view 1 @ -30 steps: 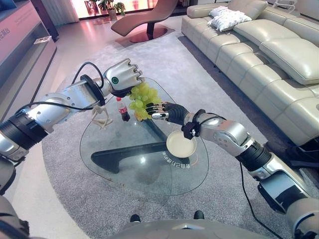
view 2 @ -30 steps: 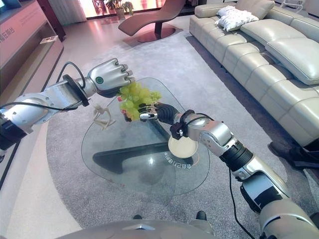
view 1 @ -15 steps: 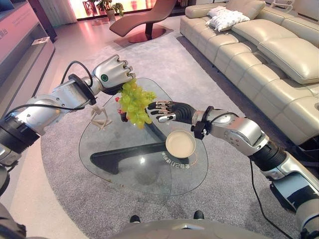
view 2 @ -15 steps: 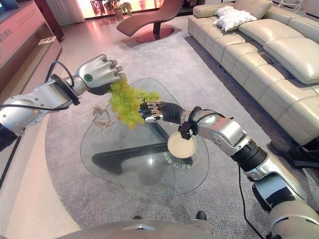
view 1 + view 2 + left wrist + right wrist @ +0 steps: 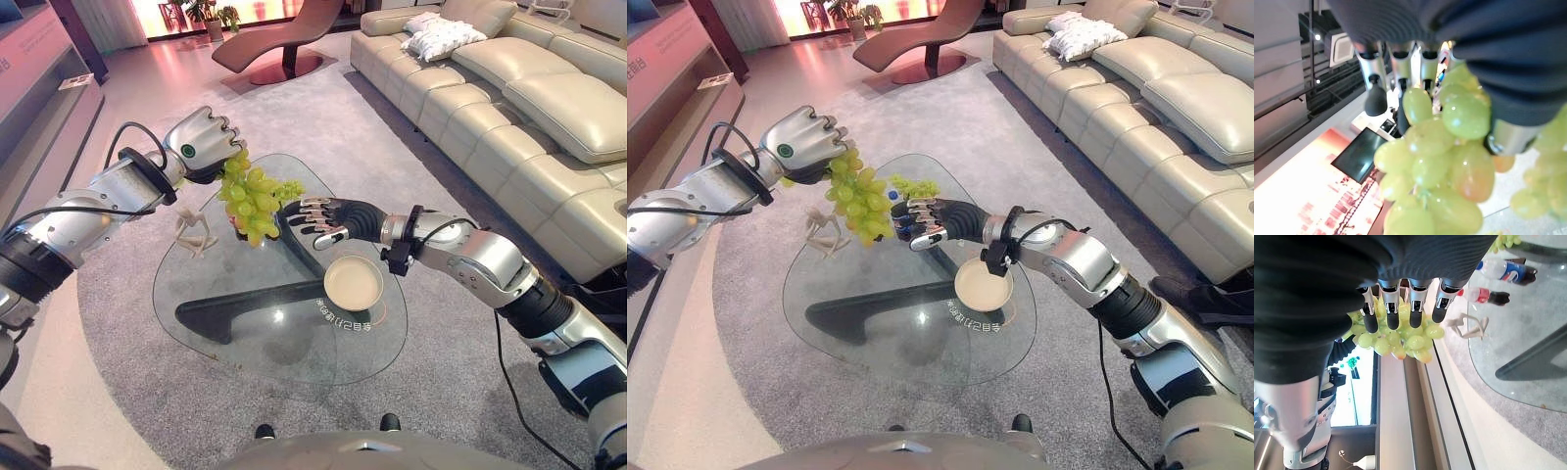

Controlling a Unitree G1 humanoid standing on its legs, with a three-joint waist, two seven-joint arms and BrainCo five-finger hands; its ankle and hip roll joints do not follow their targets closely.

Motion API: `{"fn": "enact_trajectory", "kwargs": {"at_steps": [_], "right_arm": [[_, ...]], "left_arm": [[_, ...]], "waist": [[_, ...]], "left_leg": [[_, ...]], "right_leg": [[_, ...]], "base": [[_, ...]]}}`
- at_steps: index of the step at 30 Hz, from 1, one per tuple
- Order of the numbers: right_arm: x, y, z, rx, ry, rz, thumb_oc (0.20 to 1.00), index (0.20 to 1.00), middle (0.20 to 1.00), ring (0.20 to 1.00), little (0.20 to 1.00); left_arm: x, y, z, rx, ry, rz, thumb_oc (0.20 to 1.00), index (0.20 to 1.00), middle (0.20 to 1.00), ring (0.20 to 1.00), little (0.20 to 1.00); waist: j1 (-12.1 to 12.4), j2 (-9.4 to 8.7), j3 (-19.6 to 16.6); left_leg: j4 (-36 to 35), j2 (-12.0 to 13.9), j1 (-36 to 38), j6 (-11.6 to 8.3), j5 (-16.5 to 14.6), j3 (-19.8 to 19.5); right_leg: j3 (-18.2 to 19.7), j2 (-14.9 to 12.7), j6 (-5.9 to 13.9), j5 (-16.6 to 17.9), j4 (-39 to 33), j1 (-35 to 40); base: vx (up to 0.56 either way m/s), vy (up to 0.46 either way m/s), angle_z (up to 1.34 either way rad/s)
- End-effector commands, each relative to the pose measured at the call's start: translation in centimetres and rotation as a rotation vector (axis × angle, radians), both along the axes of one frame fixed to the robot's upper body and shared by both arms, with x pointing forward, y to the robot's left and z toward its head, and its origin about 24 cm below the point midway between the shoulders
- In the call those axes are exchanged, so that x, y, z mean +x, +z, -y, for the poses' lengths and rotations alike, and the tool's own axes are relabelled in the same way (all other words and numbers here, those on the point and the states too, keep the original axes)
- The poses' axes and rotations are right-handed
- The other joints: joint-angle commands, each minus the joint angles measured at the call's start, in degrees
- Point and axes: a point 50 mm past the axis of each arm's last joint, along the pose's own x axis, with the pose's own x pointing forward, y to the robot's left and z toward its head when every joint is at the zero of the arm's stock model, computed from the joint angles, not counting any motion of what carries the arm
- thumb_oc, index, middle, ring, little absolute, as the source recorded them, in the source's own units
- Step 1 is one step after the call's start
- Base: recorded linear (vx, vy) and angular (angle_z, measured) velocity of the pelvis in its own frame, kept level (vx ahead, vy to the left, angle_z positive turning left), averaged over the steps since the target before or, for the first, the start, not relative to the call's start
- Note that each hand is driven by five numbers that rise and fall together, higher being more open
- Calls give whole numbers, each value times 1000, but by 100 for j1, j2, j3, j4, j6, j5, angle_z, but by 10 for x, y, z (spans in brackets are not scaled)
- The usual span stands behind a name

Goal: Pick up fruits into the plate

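Observation:
A bunch of green grapes [image 5: 250,201] hangs in the air above the far left part of the glass table [image 5: 245,338]. My left hand [image 5: 201,145] is shut on the top of the bunch, and the grapes [image 5: 1440,161] dangle below its curled fingers. Just right of the bunch, my right hand [image 5: 318,220] is open, its straight fingers reaching toward the grapes [image 5: 1396,340]. A round cream plate [image 5: 353,284] sits empty on the table below the right wrist. A second, smaller bunch of grapes [image 5: 916,186] lies on the glass behind the right hand.
A pale figurine [image 5: 193,233] stands on the table's left side. Two small bottles [image 5: 1503,270] stand near the second bunch. A beige sofa [image 5: 529,108] runs along the right, and a brown lounge chair [image 5: 284,34] stands at the back on the grey carpet.
My left hand has carried the grape bunch to the left. The right hand's fingers have stayed stretched out beside the bunch.

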Motion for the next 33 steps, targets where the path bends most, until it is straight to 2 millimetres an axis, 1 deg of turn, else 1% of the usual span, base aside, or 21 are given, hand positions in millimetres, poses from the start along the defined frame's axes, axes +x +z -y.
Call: {"fn": "enact_trajectory", "kwargs": {"at_steps": [1,3,7,9,12,13,15,16,17,18,19,22,23,24,27,30,31,33], "right_arm": [[4,43,0,116,-65,247,1000,1000,1000,1000,1000],[5,44,1,137,-103,260,1000,1000,1000,1000,1000],[8,51,7,170,-239,384,1000,1000,1000,1000,1000],[9,54,9,183,-285,418,1000,1000,1000,1000,1000],[10,56,11,235,-386,432,1000,1000,1000,1000,1000],[10,56,11,238,-389,430,1000,1000,1000,1000,1000],[11,54,10,272,-419,408,1000,1000,1000,1000,1000],[11,52,6,282,-419,391,1000,1000,1000,1000,1000],[11,52,5,282,-417,389,1000,1000,1000,1000,1000],[11,50,0,287,-402,344,1000,1000,1000,1000,1000],[11,50,-1,288,-401,341,1000,1000,1000,1000,1000],[9,41,-16,311,-329,186,1000,1000,1000,1000,1000],[8,40,-18,317,-314,158,1000,1000,1000,1000,1000],[5,32,-26,325,-265,67,1000,1000,1000,1000,1000],[-4,18,-44,350,-158,-127,1000,1000,1000,1000,1000],[-11,11,-54,366,-92,-237,1000,1000,1000,1000,1000],[-18,7,-63,376,-39,-317,1000,1000,1000,1000,1000],[-24,5,-68,379,-4,-371,1000,1000,1000,1000,1000]], "left_arm": [[-1,56,-21,-80,76,219,200,200,200,200,200],[-2,54,-17,-83,66,212,200,200,200,200,200],[-7,52,-8,-119,25,202,200,200,200,200,200],[-9,51,-6,-131,15,199,200,200,200,200,200],[-12,49,1,-155,-24,200,200,200,200,200,200],[-13,49,2,-156,-26,199,200,200,200,200,200],[-14,49,8,-171,-53,196,200,200,200,200,200],[-16,50,14,-181,-80,196,200,200,200,200,200],[-16,51,14,-181,-82,197,200,200,200,200,200],[-17,54,19,-194,-110,203,200,200,200,200,200],[-17,54,19,-196,-111,205,200,200,200,200,200],[-18,62,27,-226,-154,237,200,200,200,200,200],[-18,63,28,-228,-159,243,200,200,200,200,200],[-18,66,30,-238,-172,260,200,200,200,200,200],[-17,72,38,-249,-196,290,200,200,200,200,200],[-17,74,42,-252,-218,307,200,200,200,200,200],[-17,77,46,-255,-238,325,200,200,200,200,200],[-17,79,48,-253,-251,334,200,200,200,200,200]], "waist": [[48,-181,-94],[47,-168,-94],[52,-129,-89],[55,-114,-89],[59,-82,-85],[58,-80,-85],[62,-60,-83],[68,-44,-86],[69,-46,-87],[78,-46,-94],[79,-47,-93],[103,-59,-101],[106,-65,-101],[112,-72,-104],[128,-109,-113],[146,-135,-115],[156,-152,-120],[166,-163,-126]], "left_leg": [[110,0,45,8,-557,-88],[108,2,47,10,-557,-83],[116,-4,37,11,-565,-111],[114,-12,42,17,-574,-120],[114,-35,37,30,-591,-153],[115,-36,37,31,-593,-155],[116,-52,37,36,-603,-171],[117,-61,41,38,-615,-179],[117,-63,40,39,-616,-181],[118,-66,36,38,-617,-175],[118,-66,35,38,-617,-176],[117,-56,33,26,-607,-146],[117,-53,31,24,-605,-140],[118,-47,32,19,-602,-129],[114,-33,40,18,-603,-119],[116,-21,48,14,-603,-113],[115,-14,49,11,-600,-112],[116,-6,50,10,-598,-107]], "right_leg": [[-336,-213,209,-545,153,425],[-336,-217,214,-538,143,427],[-312,-221,219,-546,154,412],[-306,-218,218,-549,155,412],[-271,-206,214,-557,149,406],[-270,-205,213,-557,149,407],[-262,-201,210,-562,149,407],[-265,-205,212,-567,152,406],[-265,-205,213,-567,151,406],[-269,-212,216,-560,144,403],[-270,-212,216,-560,143,403],[-308,-228,215,-553,144,403],[-318,-230,214,-552,142,405],[-333,-233,211,-556,150,408],[-364,-240,210,-562,161,410],[-385,-246,210,-568,165,421],[-392,-248,212,-570,170,421],[-401,-249,211,-575,173,427]], "base": [[0,0,0],[0,0,0],[5,12,-3],[0,0,0],[0,0,0],[0,0,0],[0,0,0],[0,0,0],[0,0,0],[0,0,0],[0,0,0],[0,0,0],[0,0,0],[0,0,0],[1,-8,1],[1,-7,1],[0,0,0],[2,-21,4]]}}
